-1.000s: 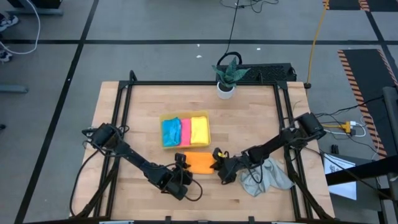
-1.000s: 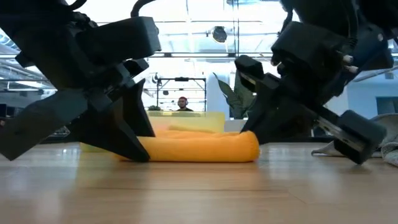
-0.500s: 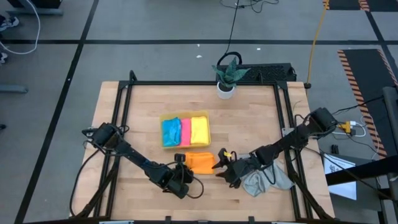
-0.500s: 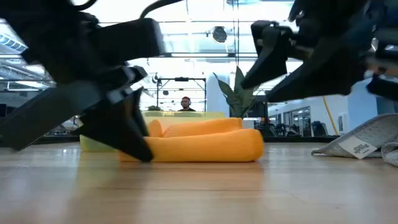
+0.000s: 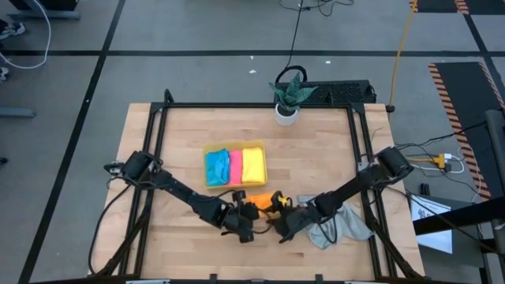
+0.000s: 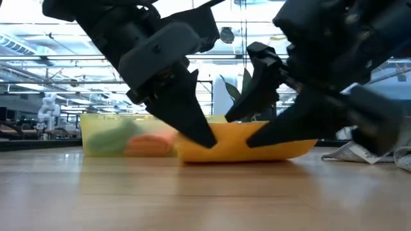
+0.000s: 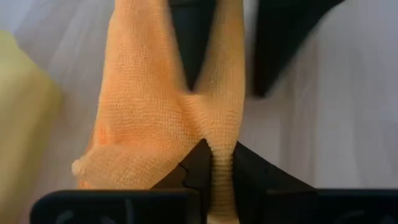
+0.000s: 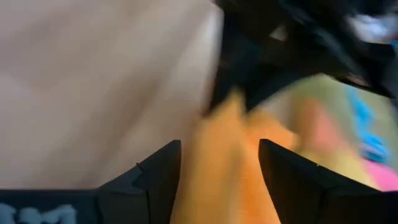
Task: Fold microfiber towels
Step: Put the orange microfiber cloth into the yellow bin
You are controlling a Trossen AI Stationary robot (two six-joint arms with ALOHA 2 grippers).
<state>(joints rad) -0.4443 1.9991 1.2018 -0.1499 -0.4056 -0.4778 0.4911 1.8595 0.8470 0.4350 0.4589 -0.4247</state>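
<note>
The orange towel (image 5: 260, 202) lies bunched on the table's near middle, just in front of the yellow tray (image 5: 205, 167). My left gripper (image 5: 245, 213) comes at it from the left and is shut on it; the left wrist view shows the cloth (image 7: 143, 112) spreading out beyond the fingers. My right gripper (image 5: 272, 214) comes from the right and is open, with orange cloth (image 8: 236, 186) showing between its spread fingers. Blue, pink and yellow towels (image 5: 235, 166) lie folded in the tray. The light grey towel (image 5: 343, 225) lies crumpled under my right arm. My left gripper pinches a narrow gathered fold (image 7: 221, 140) of the orange towel between its two fingers, coming slanting down from the table's left. The towel's underside (image 6: 237, 157) rests on the table. My right gripper's fingers (image 8: 158, 171) stand on either side of the cloth; whether they touch it I cannot tell.
A potted plant (image 5: 286, 110) stands at the table's far edge. The tray (image 6: 103, 122) sits right behind the orange towel. A black frame runs along the table's edges. Bare wood lies to the near left and far right.
My right gripper has let go of the orange towel's right end, drawn back and opened. My left gripper has shut on the towel's left end and gone toward the table's right, rolling as it went. The towel, long and flat before, is now bunched shorter.
</note>
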